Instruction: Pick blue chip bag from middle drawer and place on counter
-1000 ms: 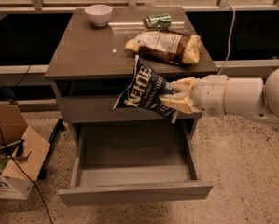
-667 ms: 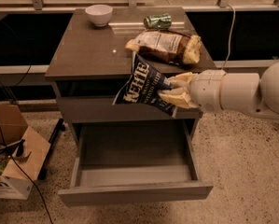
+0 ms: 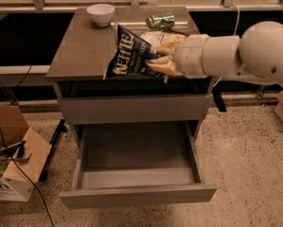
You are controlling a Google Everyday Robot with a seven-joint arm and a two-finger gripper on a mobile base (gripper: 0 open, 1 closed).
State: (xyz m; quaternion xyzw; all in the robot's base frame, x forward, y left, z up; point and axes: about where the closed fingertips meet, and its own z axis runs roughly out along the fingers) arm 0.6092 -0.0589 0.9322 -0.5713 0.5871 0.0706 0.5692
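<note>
Navy blue chip bag [image 3: 130,56], which I hold pinched at its right edge in my end effector [image 3: 156,56], leans leftward over the front edge of the worktop [image 3: 79,46].

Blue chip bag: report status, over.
Pincer shut on blue chip bag, over the counter front edge. Bag out of middle drawer, not yet released. Brown bag close behind it.

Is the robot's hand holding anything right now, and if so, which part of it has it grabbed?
Yes: the hand, over the counter's front edge, pinches the blue chip bag by its right side.
</note>
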